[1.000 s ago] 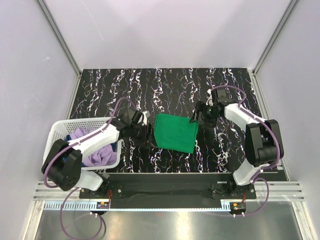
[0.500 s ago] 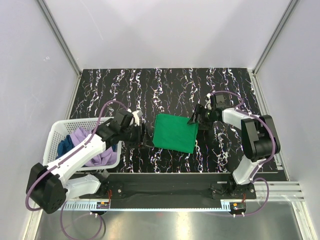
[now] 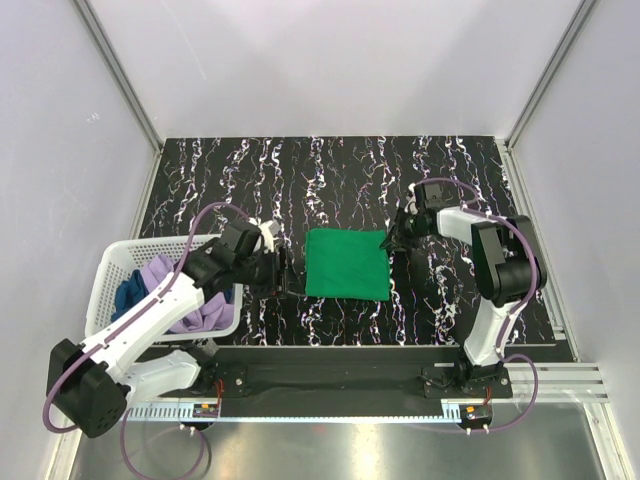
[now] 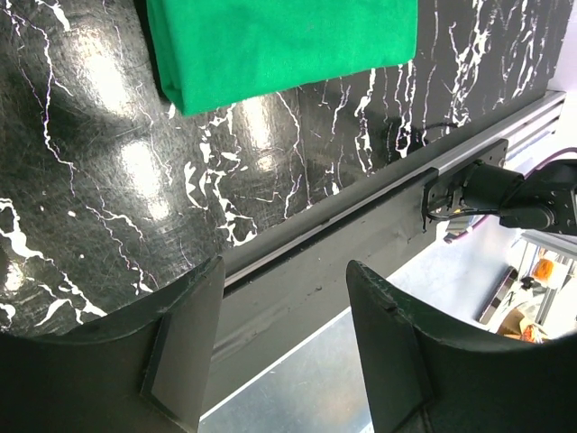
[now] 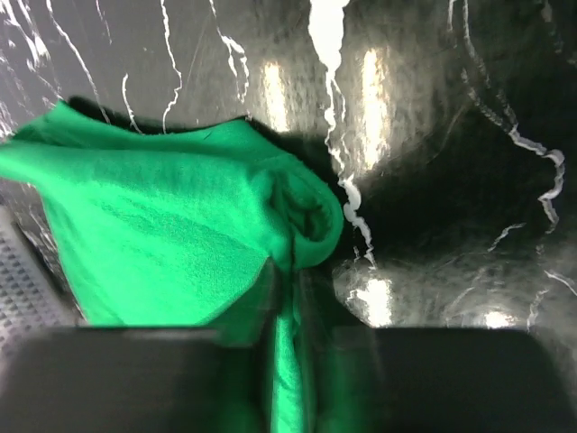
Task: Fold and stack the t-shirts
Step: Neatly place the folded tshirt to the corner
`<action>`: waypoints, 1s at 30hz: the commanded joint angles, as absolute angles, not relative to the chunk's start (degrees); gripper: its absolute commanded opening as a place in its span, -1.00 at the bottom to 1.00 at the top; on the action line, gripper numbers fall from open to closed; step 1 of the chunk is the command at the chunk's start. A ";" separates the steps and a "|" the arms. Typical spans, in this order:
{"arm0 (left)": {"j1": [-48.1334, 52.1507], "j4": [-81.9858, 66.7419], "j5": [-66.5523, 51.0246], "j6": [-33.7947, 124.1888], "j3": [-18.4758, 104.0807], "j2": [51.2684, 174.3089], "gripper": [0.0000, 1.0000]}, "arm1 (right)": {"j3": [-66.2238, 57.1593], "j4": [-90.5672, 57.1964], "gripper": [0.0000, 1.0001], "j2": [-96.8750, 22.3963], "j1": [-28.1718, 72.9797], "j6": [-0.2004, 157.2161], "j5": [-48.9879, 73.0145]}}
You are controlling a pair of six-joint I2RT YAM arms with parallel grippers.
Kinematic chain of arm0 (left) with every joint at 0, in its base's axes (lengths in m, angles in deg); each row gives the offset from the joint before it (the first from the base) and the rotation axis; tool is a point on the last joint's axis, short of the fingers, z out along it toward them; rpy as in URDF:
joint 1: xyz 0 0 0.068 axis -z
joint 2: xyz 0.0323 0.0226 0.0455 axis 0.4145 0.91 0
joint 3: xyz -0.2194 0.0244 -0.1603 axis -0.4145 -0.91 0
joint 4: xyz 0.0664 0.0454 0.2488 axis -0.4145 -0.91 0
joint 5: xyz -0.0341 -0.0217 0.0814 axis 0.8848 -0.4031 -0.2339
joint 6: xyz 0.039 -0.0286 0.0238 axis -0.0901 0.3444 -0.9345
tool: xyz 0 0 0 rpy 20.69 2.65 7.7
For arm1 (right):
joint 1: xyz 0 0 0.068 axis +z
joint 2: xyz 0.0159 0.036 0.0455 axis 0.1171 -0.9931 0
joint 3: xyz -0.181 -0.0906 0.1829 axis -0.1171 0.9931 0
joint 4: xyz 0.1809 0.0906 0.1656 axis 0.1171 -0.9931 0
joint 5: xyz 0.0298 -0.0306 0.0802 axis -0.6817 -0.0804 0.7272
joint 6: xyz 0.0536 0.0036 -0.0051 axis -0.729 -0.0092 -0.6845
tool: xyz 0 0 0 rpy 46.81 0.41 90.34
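Note:
A bright green t-shirt (image 3: pixel 347 265) lies folded into a square in the middle of the black marbled table. My right gripper (image 3: pixel 392 240) is at its far right corner, shut on a pinched fold of the green cloth (image 5: pixel 162 234); the fingers (image 5: pixel 293 289) are blurred around it. My left gripper (image 3: pixel 285 272) hovers just left of the shirt, open with nothing between its fingers (image 4: pixel 287 271); the green shirt (image 4: pixel 279 41) shows at the top of that view. A lilac t-shirt (image 3: pixel 165 275) and a dark blue one (image 3: pixel 130 293) lie crumpled in the basket.
The white lattice basket (image 3: pixel 115 262) stands at the table's left near edge, under the left arm. A metal rail (image 3: pixel 340 372) runs along the front edge. Grey walls enclose the table on three sides.
My right gripper has closed on the green shirt's far right corner. The shirt now lies squarer to the table. The left arm has risen a little near the shirt's left edge.

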State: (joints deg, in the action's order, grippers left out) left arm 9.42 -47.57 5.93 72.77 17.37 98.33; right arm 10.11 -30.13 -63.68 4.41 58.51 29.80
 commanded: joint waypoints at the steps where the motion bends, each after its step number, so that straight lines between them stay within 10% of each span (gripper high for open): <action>1: 9.52 -46.99 4.98 73.69 18.19 95.22 0.24 | 4.68 -34.62 -0.92 -64.17 4.62 65.26 22.05; 30: 7.42 -51.12 8.93 54.54 22.05 103.92 0.22 | -60.73 -43.09 -1.00 -100.45 -11.73 102.10 -13.47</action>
State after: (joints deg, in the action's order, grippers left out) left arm 8.76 -50.87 6.83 59.59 19.80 104.14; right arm -55.18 -47.40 -96.78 -10.21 95.82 -10.57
